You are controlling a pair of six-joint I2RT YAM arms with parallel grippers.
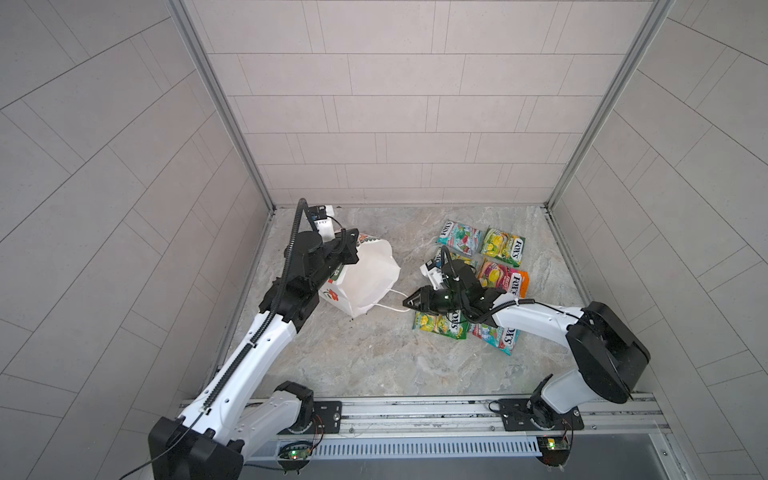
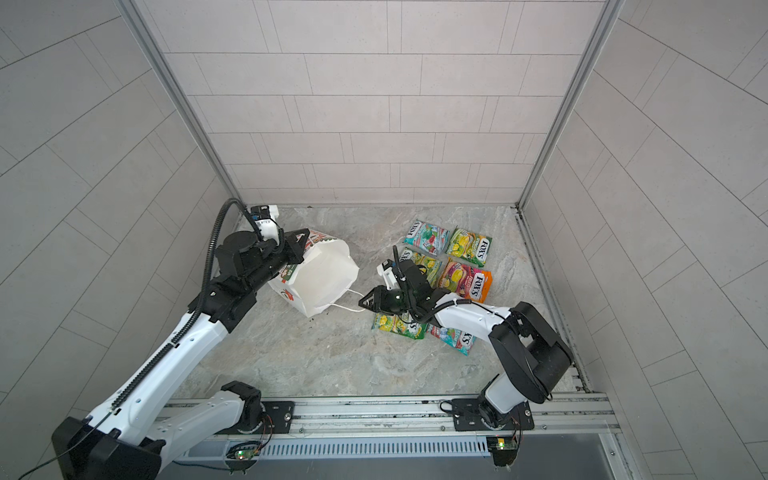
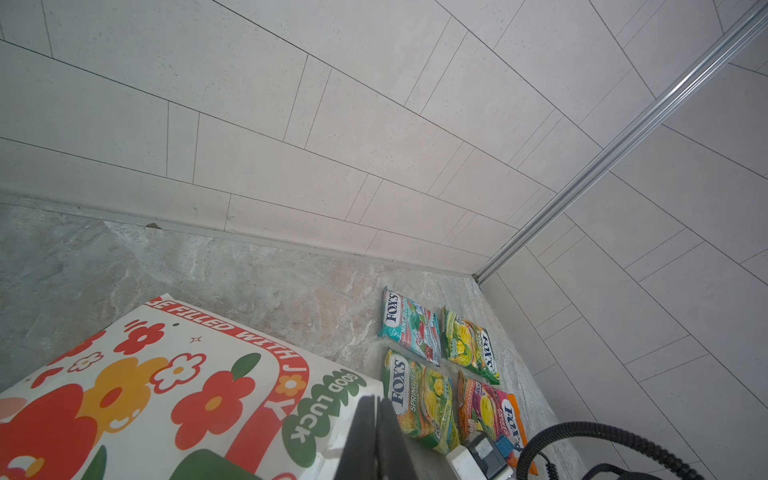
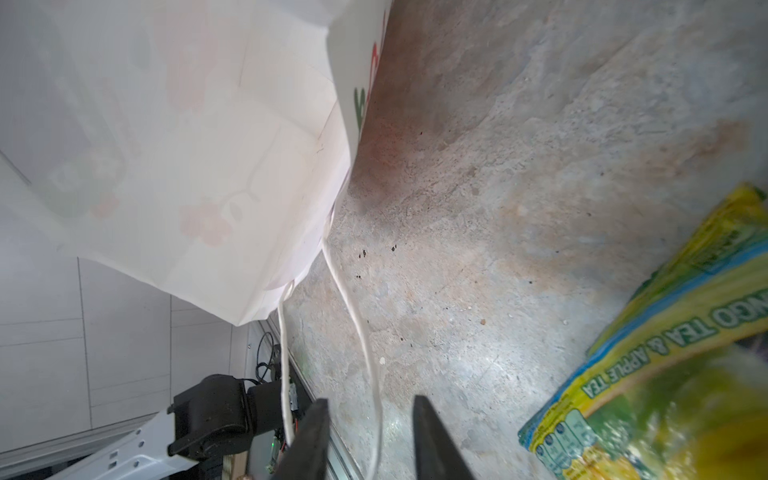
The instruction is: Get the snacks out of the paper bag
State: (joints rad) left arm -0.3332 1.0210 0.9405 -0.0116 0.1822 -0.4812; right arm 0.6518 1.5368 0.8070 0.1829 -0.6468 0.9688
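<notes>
My right claw is matt black plastic. The bag is smooth, matt white paper, creased, with a white cord. The snacks are glossy, crinkled plastic film. The surface looks like veined stone, the walls are matt and speckled, and the rail is brushed metal.

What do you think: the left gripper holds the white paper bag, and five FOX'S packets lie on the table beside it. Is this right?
No: six FOX'S packets lie on the table, not five, as a top view shows. The left gripper does hold the white paper bag.
</notes>
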